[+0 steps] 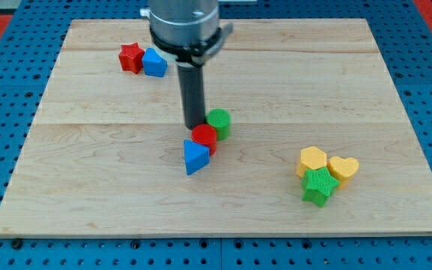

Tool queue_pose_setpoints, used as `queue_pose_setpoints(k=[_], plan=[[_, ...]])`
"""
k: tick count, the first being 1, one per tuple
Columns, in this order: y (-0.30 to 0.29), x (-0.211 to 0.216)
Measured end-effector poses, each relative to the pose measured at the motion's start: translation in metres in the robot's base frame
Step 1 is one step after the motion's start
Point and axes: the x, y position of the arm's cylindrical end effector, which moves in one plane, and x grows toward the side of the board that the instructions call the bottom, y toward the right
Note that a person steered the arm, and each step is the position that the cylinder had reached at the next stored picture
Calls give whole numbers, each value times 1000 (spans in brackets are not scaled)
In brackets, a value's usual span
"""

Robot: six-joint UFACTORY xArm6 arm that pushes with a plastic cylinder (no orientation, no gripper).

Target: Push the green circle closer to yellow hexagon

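Observation:
The green circle (220,121) lies near the middle of the wooden board (88,187). The yellow hexagon (312,160) lies at the view's lower right, well away from it. My tip (194,124) is down on the board just to the left of the green circle, close to or touching it, and right behind a red circle (204,138). The rod rises from there to the arm's grey head at the view's top.
A blue triangle (195,157) touches the red circle from below. A yellow heart (343,168) and a green star (319,185) crowd the yellow hexagon. A red star (131,57) and a blue block (154,63) lie at the upper left.

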Motion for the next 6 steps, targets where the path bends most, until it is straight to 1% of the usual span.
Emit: queue_pose_setpoints(k=[1,2,3,4,5,6], plan=[[44,-1],[27,-39],[62,-20],[95,16],[108,15],[55,-22]])
